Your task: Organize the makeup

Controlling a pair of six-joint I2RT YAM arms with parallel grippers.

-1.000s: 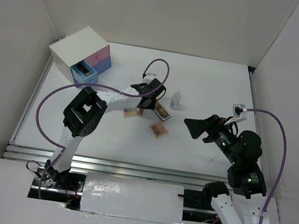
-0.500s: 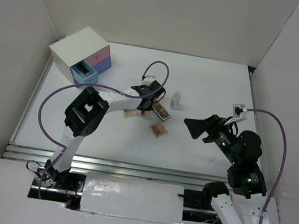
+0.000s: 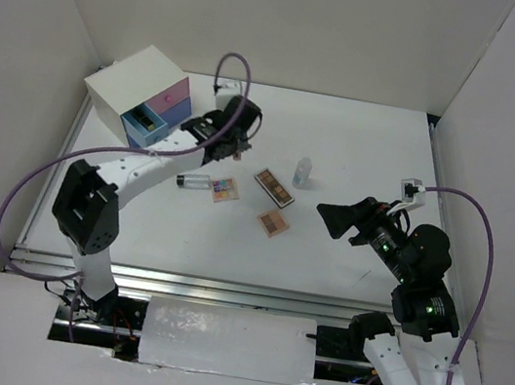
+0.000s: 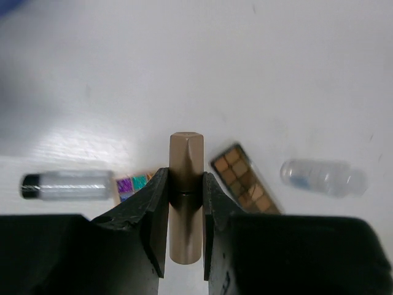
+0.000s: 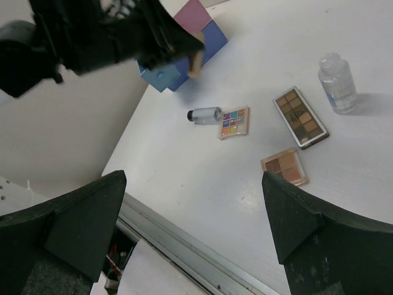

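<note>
Lipstick (image 4: pixel 185 196): rose-gold tube, clamped between the left gripper's (image 4: pixel 185 181) two fingers (image 4: pixel 150 212), closed on its middle. Its tip pokes out past the fingertips. It is held up off the table (image 3: pixel 373 153).

Under the fingers in the left wrist view:
- multicoloured palette (image 4: pixel 134 184) peeks out beside one finger
- clear tube with a dark cap (image 4: pixel 66 185) lies flat further out on that side, its end touching or nearly touching the palette, can't tell which
- long brown palette (image 4: pixel 245 184) is just beside the other finger
- small clear bottle (image 4: pixel 322 177) sits further out on that side, apart from the palette

Small tan palette (image 3: pixel 273 222) lies on the table, near the long brown one but not touching.

From above, the left fingers with the lipstick hang near the white box (image 3: pixel 132 83), by its pink and blue drawers. One blue drawer (image 3: pixel 145 126) is pulled out.

Right gripper (image 5: pixel 193 184): fingers spread wide, nothing between them, up in the air. All the makeup lies well beyond its fingertips, toward the box.
</note>
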